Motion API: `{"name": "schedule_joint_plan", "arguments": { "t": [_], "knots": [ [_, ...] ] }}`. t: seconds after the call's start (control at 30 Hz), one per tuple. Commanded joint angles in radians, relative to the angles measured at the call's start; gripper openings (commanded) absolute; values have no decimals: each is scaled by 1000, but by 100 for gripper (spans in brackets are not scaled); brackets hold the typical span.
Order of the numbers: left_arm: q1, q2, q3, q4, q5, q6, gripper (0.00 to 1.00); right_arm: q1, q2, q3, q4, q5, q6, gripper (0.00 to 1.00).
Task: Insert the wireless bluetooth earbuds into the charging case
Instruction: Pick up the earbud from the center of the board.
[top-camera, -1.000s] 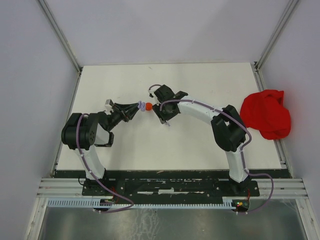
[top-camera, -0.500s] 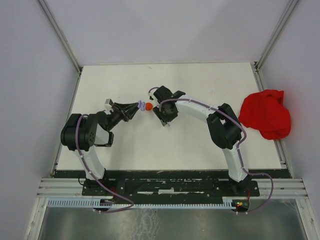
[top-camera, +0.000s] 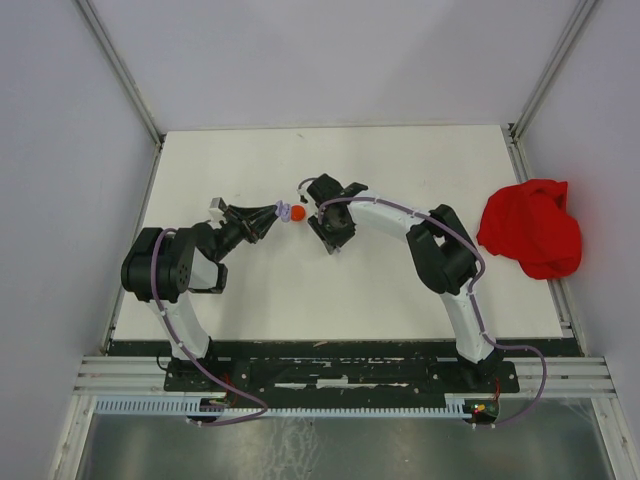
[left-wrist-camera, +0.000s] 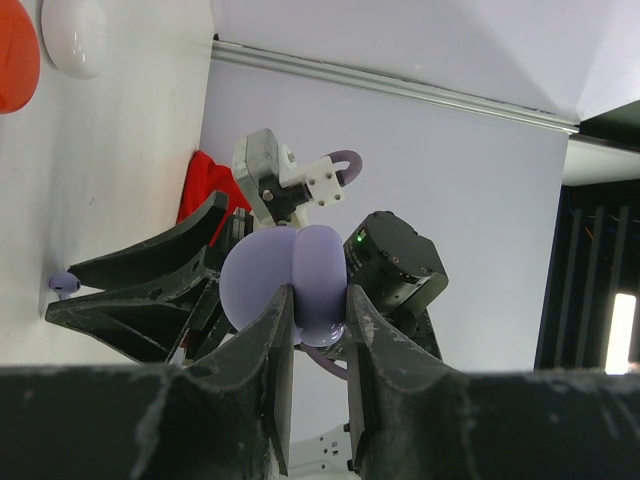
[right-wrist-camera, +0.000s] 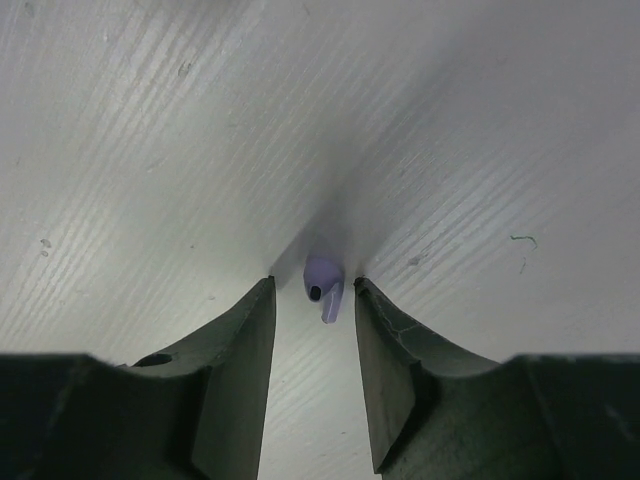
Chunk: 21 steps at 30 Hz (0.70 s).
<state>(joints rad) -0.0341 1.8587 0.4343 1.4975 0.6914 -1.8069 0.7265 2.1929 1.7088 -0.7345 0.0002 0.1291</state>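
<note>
Left fingers: your left fingers (left-wrist-camera: 268, 370) were pinched tight on the purple charging case (left-wrist-camera: 290, 280), one finger on each side of its lower edge.
Case: held up off the desk (top-camera: 400, 300). Two rounded lavender lobes bulged above the left fingertips. Whether the lid stood open, I could not tell.
Right fingers: your right fingers (right-wrist-camera: 250, 330) were spread, tips down at the desk, with nothing gripped.
Purple earbud: the purple earbud (right-wrist-camera: 322, 285) lay on the desk between the right fingertips. Its dark opening faced the wrist camera and its stem pointed down the picture, between the two fingers.
Contact: in the right wrist view a narrow gap showed on each side of the earbud, so neither finger was touching it.
Spacing: from above, the two sets of fingertips were apart near the middle of the desk, with the case at the left fingertips.
Orange disc: the orange disc (left-wrist-camera: 10, 55) lay flat on the desk, beyond the left fingertips.
White disc: the white disc (left-wrist-camera: 75, 35) lay just beside the orange one, apart from both sets of fingers.
Red cloth: the red cloth (top-camera: 530, 228) was bunched at the desk's right edge, well apart from both sets of fingers.
</note>
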Motion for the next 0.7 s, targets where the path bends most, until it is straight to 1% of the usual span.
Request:
{"name": "schedule_joint_plan", "arguments": {
  "t": [0.0, 0.67],
  "knots": [
    [3, -33, -1, 50, 20, -2, 3, -6, 6, 54, -1, 0, -8, 45],
    [4, -27, -4, 59, 19, -3, 3, -12, 30, 77, -16, -6, -9, 36]
  ]
}}
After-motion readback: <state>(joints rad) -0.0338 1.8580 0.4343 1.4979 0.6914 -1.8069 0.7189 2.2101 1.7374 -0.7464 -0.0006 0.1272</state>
